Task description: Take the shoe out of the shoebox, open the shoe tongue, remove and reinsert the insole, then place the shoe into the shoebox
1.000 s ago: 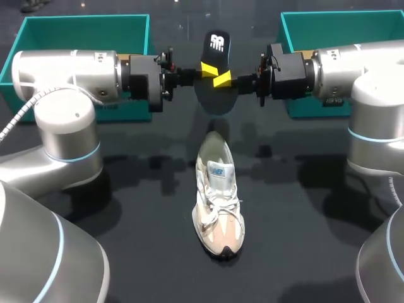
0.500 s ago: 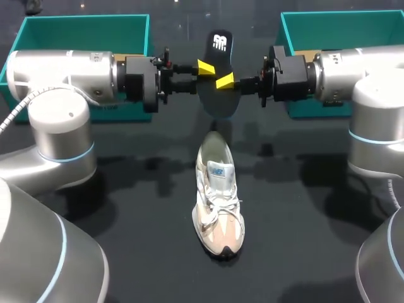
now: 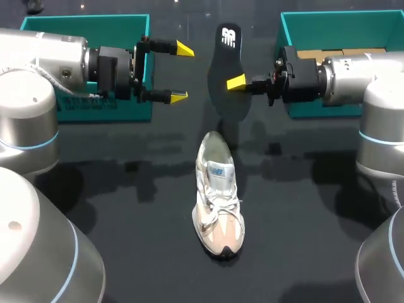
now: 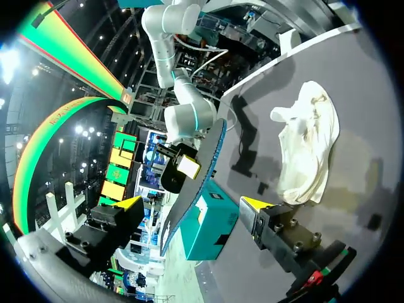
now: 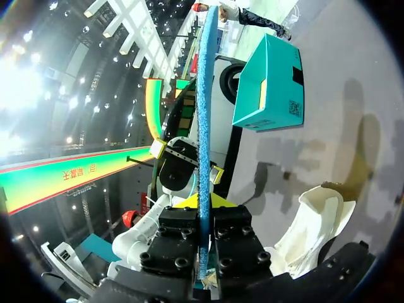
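Note:
A black insole [image 3: 225, 72] hangs upright above the table, and my right gripper [image 3: 237, 82] is shut on its right edge. In the right wrist view the insole [image 5: 203, 113] is seen edge on, blue, pinched between the fingers [image 5: 203, 221]. My left gripper [image 3: 182, 72] is open, off to the insole's left and clear of it. Its wrist view shows the insole [image 4: 197, 183] ahead of the spread fingers. The white and beige shoe [image 3: 218, 197] lies on the table below, toe toward the front edge, also seen as the shoe [image 4: 307, 145] and the shoe [image 5: 314, 227].
A teal shoebox [image 3: 88, 26] stands at the back left behind my left arm, and a second teal box [image 3: 328, 24] at the back right behind my right arm. The dark tabletop [image 3: 126, 208] spreads around the shoe.
My left gripper has opened, let go of the insole and drawn back to the left. The right gripper keeps the insole, which now stands slightly higher and more to the right.

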Tool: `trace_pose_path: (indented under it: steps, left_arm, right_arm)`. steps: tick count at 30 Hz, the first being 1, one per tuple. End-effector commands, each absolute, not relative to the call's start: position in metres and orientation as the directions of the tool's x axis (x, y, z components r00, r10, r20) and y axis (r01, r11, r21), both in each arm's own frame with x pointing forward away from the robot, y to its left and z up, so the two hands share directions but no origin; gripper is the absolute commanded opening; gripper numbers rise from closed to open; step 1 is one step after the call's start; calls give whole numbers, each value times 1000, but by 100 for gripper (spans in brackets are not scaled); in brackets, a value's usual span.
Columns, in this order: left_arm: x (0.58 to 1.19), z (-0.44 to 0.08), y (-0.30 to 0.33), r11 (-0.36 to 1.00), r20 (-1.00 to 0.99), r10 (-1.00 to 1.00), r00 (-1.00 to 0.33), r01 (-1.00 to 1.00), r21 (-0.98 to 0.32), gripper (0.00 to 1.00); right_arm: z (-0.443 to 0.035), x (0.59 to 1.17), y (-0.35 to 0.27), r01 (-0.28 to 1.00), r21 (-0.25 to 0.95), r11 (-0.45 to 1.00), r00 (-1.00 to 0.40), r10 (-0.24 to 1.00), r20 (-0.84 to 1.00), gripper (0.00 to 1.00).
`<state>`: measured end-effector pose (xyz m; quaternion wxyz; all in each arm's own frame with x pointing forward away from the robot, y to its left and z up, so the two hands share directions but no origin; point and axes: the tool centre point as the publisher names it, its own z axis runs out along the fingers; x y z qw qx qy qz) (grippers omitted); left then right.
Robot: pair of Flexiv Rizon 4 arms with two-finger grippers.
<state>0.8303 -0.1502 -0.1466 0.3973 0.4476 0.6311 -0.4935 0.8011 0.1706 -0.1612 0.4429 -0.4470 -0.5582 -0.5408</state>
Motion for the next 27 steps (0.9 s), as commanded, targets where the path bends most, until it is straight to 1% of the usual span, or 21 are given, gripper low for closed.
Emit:
trace_pose_path:
  steps: [1,3,5,6,7,8,9,10,27]
  left_arm:
    - [830,-147,-151,113,-943,173,-283,957,-266,100]
    - [830,-153,-148,196,-906,221,-362,926,-322,100]
    - [831,-156,-141,262,-853,256,-455,882,-391,100]
    - [831,-154,-136,280,-802,257,-539,836,-473,100]
    - [832,-152,-130,287,-716,250,-652,756,-588,100]
    - [834,-151,-125,310,-614,260,-745,667,-677,100]
    - [834,-152,-118,345,-584,294,-757,653,-674,100]
    - [828,-153,-113,390,-608,355,-710,704,-594,100]
    - [828,-153,-113,390,-608,355,-710,704,-594,100]
  right_arm:
    - [-161,801,173,978,208,15,-208,22,978,0]
    - [-162,805,173,967,253,15,-254,49,966,0]
    - [-161,807,170,944,330,5,-330,36,943,0]
    - [-161,807,168,928,373,3,-373,34,927,0]
    - [-162,808,166,913,408,3,-408,29,912,0]
    - [-163,810,164,904,428,8,-428,24,903,0]
    - [-165,812,162,899,438,3,-438,26,899,0]
    - [-169,817,161,897,442,6,-442,45,896,0]
    - [-169,817,161,897,442,6,-442,45,896,0]
